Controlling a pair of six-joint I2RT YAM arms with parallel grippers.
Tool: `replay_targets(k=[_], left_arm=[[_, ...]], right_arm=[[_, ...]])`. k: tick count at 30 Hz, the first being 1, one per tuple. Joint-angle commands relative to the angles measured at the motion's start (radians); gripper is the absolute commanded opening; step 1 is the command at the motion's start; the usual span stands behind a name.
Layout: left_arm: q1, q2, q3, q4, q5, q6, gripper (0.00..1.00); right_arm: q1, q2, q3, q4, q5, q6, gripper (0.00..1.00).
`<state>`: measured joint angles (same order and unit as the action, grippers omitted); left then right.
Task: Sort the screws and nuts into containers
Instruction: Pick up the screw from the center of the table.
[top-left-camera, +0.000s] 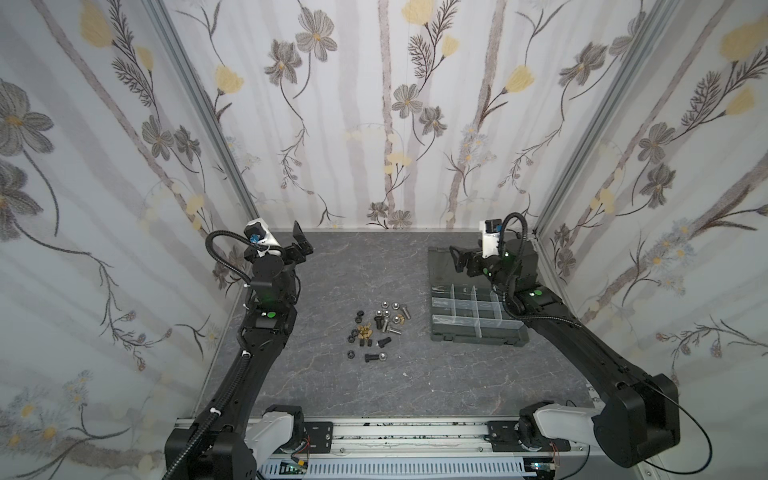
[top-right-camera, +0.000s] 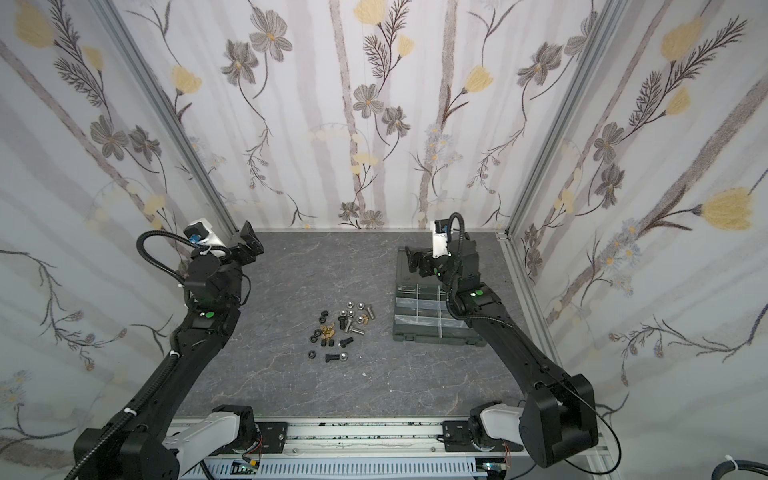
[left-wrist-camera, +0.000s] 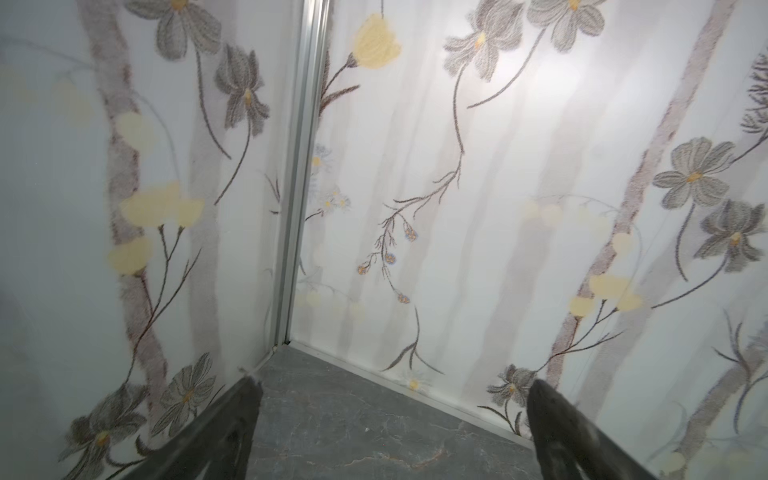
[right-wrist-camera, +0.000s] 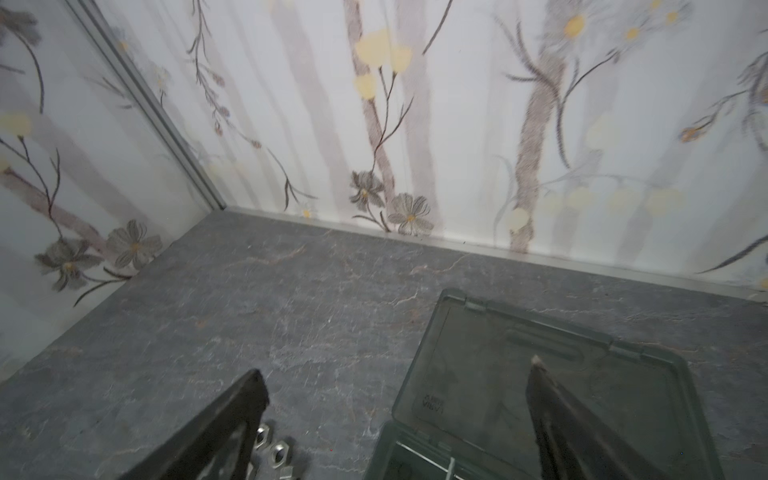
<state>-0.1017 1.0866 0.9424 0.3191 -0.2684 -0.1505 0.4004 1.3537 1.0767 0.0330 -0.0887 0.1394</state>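
The dark grey organizer box stands open on the tabletop and serves as reference. Its long axis runs parallel to the back wall, and its lid lies flat behind it, toward that wall. Clear dividers split it into the containers. The right arm crosses above the box end on its own side and hides several compartments in both top views. The screws and nuts lie in a loose heap beside the box, toward the left arm, with a strip of bare tabletop between heap and box. All lie flat and point various ways. One black screw, at the edge of the heap farthest from the back wall, has its long axis roughly parallel to the box front. The right claw hangs over the edge of the lid nearest the heap, jaws spread wide and gripping nothing. The left claw is well apart from the box, beyond the heap, facing a corner of the enclosure, likewise wide open and empty. The tabletop is dark grey with a veined stone pattern. Floral-printed walls enclose three sides, and an aluminium rail carries both arm bases.
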Motion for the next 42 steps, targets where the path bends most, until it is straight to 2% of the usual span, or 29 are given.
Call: replay_targets(k=[1,6,9,11,18,25,32,35,42], left_arm=[[-0.002,0.033,0.132,-0.352,0.142,0.011,1.00],[-0.011,0.109,0.264,-0.573,0.256,0.011,1.00],[-0.027,0.114,0.263,-0.608,0.298,0.017,1.00],[-0.046,0.113,0.255,-0.616,0.273,0.007,1.00],[-0.080,0.093,0.244,-0.642,0.284,0.017,1.00],[-0.113,0.053,0.278,-0.695,0.466,0.078,1.00],[-0.146,0.024,0.312,-0.758,0.710,0.213,1.00],[-0.183,-0.003,0.317,-0.778,0.738,0.262,1.00],[-0.291,-0.011,0.408,-0.873,0.711,0.341,1.00]], right_arm=[[0.086,0.087,0.075,-0.222,0.045,-0.002,0.92],[0.191,0.228,0.148,-0.267,0.021,0.043,0.89],[0.246,0.346,0.203,-0.300,0.021,0.057,0.88],[0.269,0.424,0.251,-0.342,0.017,0.064,0.88],[0.289,0.587,0.295,-0.352,0.035,0.048,0.82],[0.299,0.648,0.305,-0.370,0.082,0.022,0.77],[0.301,0.708,0.305,-0.355,0.092,0.022,0.58],[0.301,0.712,0.304,-0.350,0.095,0.024,0.48],[0.301,0.718,0.306,-0.351,0.084,0.018,0.35]])
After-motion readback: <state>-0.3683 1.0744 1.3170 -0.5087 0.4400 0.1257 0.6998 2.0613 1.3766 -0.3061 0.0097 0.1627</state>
